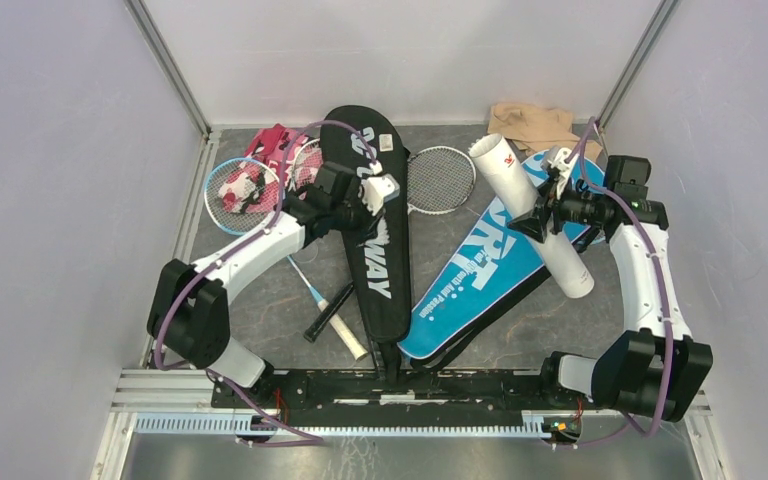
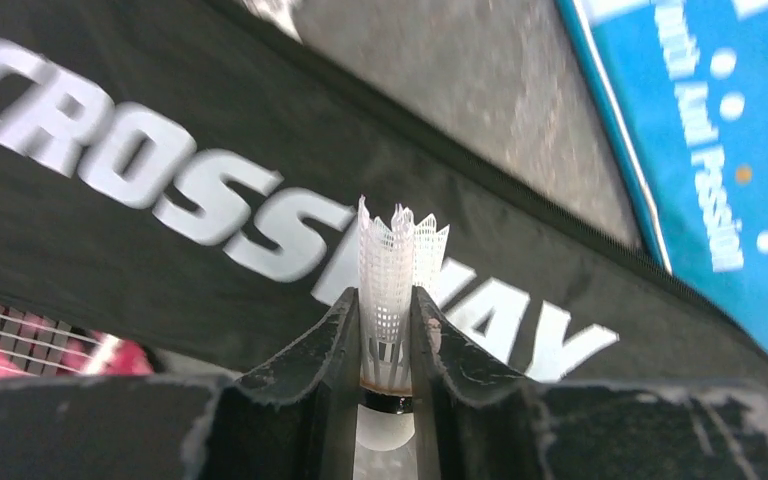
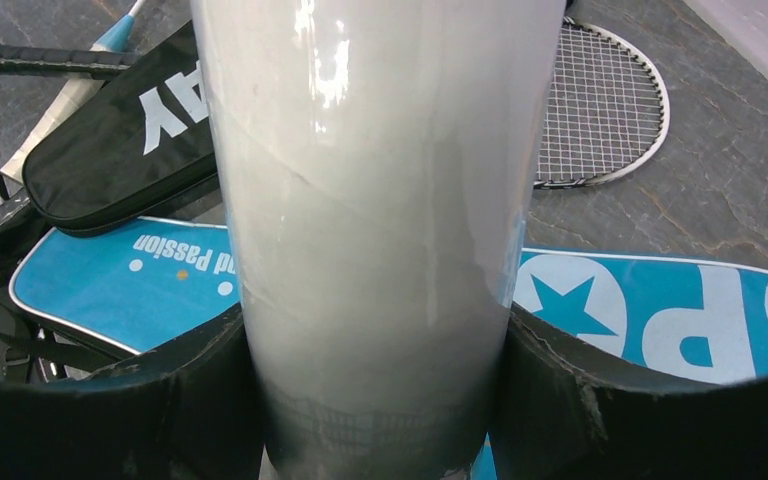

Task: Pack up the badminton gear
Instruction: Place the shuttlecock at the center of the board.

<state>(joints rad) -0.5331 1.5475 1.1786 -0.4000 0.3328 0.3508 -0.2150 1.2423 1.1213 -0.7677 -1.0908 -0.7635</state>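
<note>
My left gripper (image 2: pixel 388 312) is opening around a white mesh-skirted shuttlecock (image 2: pixel 392 270), cork end back between the fingers. It hovers over the black "CROSSWAY" cover (image 2: pixel 160 190); in the top view the gripper (image 1: pixel 368 205) is above that cover (image 1: pixel 375 250). My right gripper (image 3: pixel 375 345) is shut on the white tube (image 3: pixel 370 180), held slanted over the blue "SPORT" cover (image 3: pixel 660 310). From above the tube (image 1: pixel 535 215) runs from back left to front right with the gripper (image 1: pixel 545 212) at its middle. One racket head (image 1: pixel 440 180) lies between the covers, another (image 1: pixel 235 195) at far left.
A pink camouflage cloth (image 1: pixel 275 145) lies under the left racket's head. A beige cloth (image 1: pixel 535 125) sits in the back right corner. Racket handles (image 1: pixel 330 312) cross on the mat left of the black cover. White walls close in on both sides.
</note>
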